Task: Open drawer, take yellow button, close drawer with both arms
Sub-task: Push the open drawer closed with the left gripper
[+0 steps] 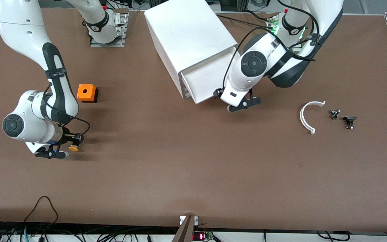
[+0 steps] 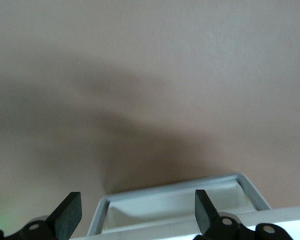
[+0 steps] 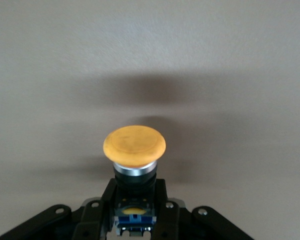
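Gleaming orange-yellow mushroom-capped button (image 3: 134,146)

Two white robot arms, one left claw (image 1: 244,105) and one right claw (image 1: 60,151); one white cabinet (image 1: 186,40) with one drawer (image 1: 203,84) pulled out; one button (image 1: 74,148); one orange cube (image 1: 86,93); one white curved piece (image 1: 306,117); two small dark components (image 1: 334,114) (image 1: 349,121) beside that curved piece, all on one tabletop (image 1: 193,168).

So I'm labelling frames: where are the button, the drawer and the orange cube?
Button (image 3: 134,144): right wrist view, yellow cap.
Drawer (image 1: 203,81): front view, tray floor.
Orange cube (image 1: 86,92): front view, top face.
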Controlling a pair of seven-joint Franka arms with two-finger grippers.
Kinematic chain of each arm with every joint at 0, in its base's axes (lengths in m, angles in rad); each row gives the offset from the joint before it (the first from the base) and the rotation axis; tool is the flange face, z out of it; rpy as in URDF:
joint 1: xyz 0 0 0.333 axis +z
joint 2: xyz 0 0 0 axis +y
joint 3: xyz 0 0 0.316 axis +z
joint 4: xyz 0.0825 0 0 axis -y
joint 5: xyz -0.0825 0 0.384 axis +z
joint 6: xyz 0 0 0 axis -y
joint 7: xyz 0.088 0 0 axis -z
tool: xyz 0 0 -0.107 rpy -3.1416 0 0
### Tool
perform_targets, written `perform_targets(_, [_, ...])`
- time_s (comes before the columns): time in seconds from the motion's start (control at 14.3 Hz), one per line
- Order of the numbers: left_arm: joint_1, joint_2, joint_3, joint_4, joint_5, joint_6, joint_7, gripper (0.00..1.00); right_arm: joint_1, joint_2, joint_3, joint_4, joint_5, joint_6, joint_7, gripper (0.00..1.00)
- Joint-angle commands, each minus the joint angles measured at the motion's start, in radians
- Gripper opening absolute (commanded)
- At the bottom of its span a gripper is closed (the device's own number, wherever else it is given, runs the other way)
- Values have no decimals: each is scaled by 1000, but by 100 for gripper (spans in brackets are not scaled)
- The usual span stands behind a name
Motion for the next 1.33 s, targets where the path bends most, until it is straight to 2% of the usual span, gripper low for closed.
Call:
perform_targets(0.0, [17,-20,-31,-35,-86,-3,-2,100,-12,15,11,-13,35,48,-29,0])
perform_targets(0.28, [25,-20,-79,-36,-158,-28,1,100,-14,35,11,-15,35,62,-29,0])
perform_targets(0.35, [23,-19,-85,-36,-181,-47,13,100,-14,35,11,-13,35,62,-29,15])
perform_targets(0.49, [23,-15,-102,-36,-193,-66,14,100,-12,35,11,-10,35,62,-29,52])
perform_targets(0.7, [23,-11,-113,-36,-233,-101,25,100,-1,9,9,-2,32,55,-25,97])
perform_targets(1.05, [23,-3,-111,-35,-267,-137,90,100,20,-89,11,1,14,52,-37,99])
perform_targets(1.26, [13,3,-111,-35,-267,-135,90,100,42,-169,9,5,-33,19,-42,99])
